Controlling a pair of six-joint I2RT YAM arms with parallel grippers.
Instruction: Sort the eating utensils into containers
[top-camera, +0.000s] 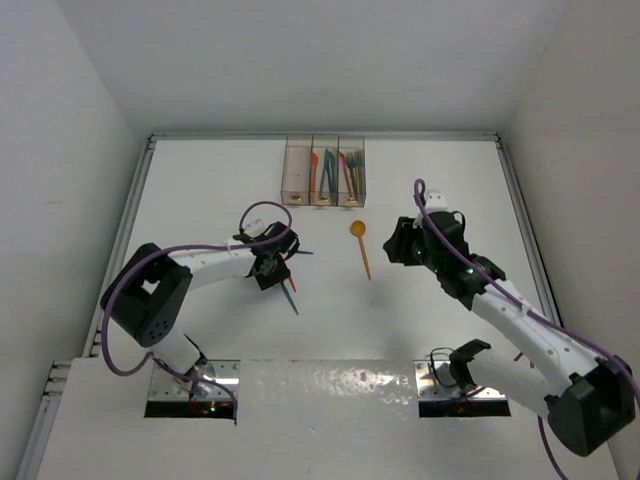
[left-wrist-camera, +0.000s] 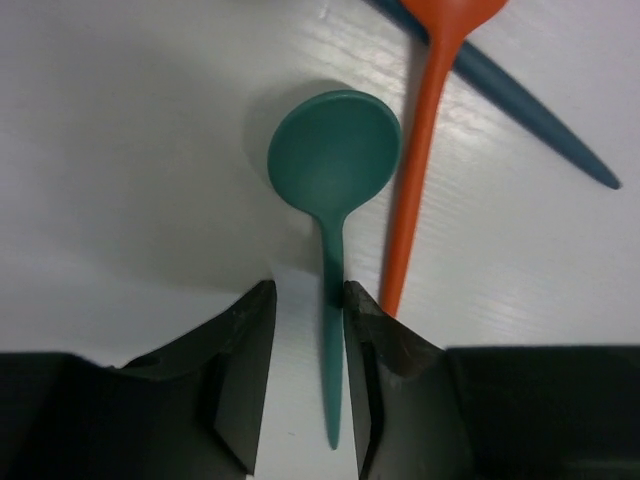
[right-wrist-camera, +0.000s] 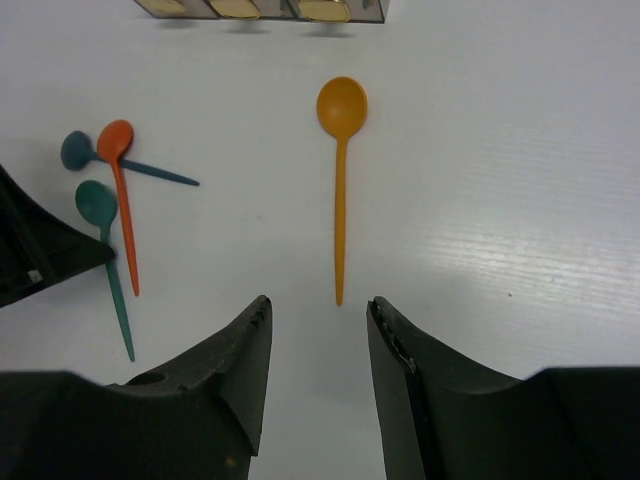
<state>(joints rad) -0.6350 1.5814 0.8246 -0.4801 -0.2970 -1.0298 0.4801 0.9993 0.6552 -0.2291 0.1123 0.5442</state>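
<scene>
My left gripper (left-wrist-camera: 310, 292) is open and low over the table. Its jaws straddle the handle of a teal spoon (left-wrist-camera: 335, 160), which touches the right finger (left-wrist-camera: 375, 340) and stands apart from the left one. A red-orange spoon (left-wrist-camera: 425, 130) lies beside the teal spoon and crosses a blue spoon (left-wrist-camera: 540, 115). My right gripper (right-wrist-camera: 318, 305) is open and empty, raised well above the table, to the right of a yellow-orange spoon (right-wrist-camera: 340, 180). The three joined clear containers (top-camera: 324, 171) stand at the back centre. The middle and right ones hold several coloured utensils.
The left container (top-camera: 297, 172) looks empty. The left arm's gripper shows at the left edge of the right wrist view (right-wrist-camera: 30, 250). White walls close the table at the back and both sides. The two arm bases sit at the near edge.
</scene>
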